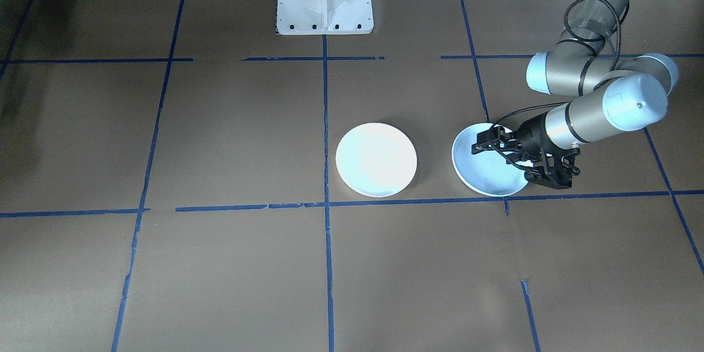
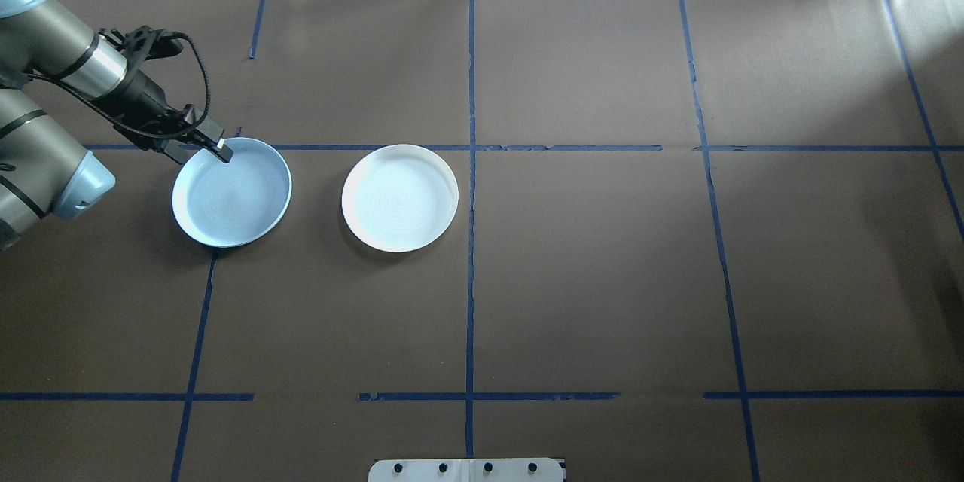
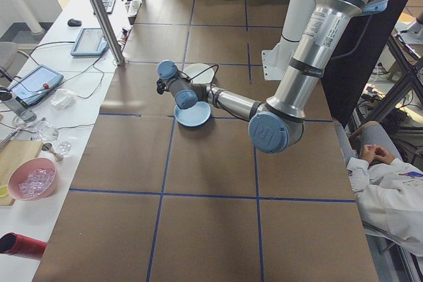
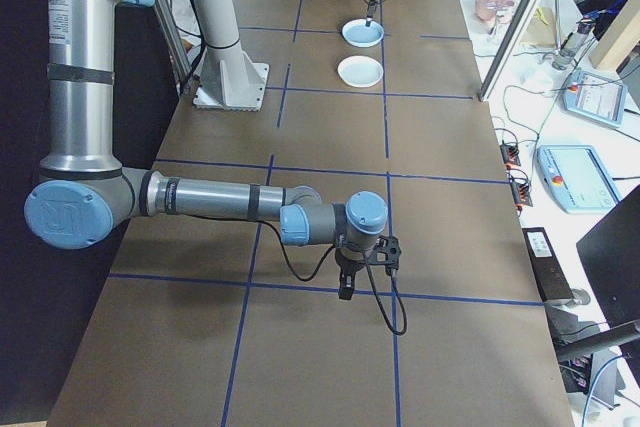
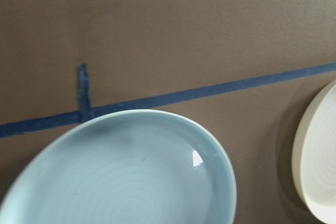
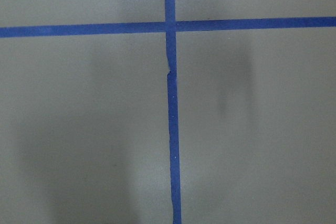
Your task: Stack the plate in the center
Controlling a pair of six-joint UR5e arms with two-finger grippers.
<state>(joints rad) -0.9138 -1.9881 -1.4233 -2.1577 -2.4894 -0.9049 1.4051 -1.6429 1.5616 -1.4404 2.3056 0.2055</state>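
- The left arm reaches in low, its left gripper (image 2: 218, 151) at the blue plate's (image 2: 232, 192) 11 o'clock rim in the overhead view; whether it pinches the rim I cannot tell.
- Blue plate lies flat, at 9 o'clock of the white plate (image 2: 400, 197), apart.
- The right gripper (image 4: 365, 269) hangs over the table (image 2: 602, 279) far off; its jaws' state is unreadable.

Lighting is even and overhead. Glare washes out the white plate (image 1: 376, 160); soft shadows fall beside it. Focus is sharp except in the soft left wrist view.
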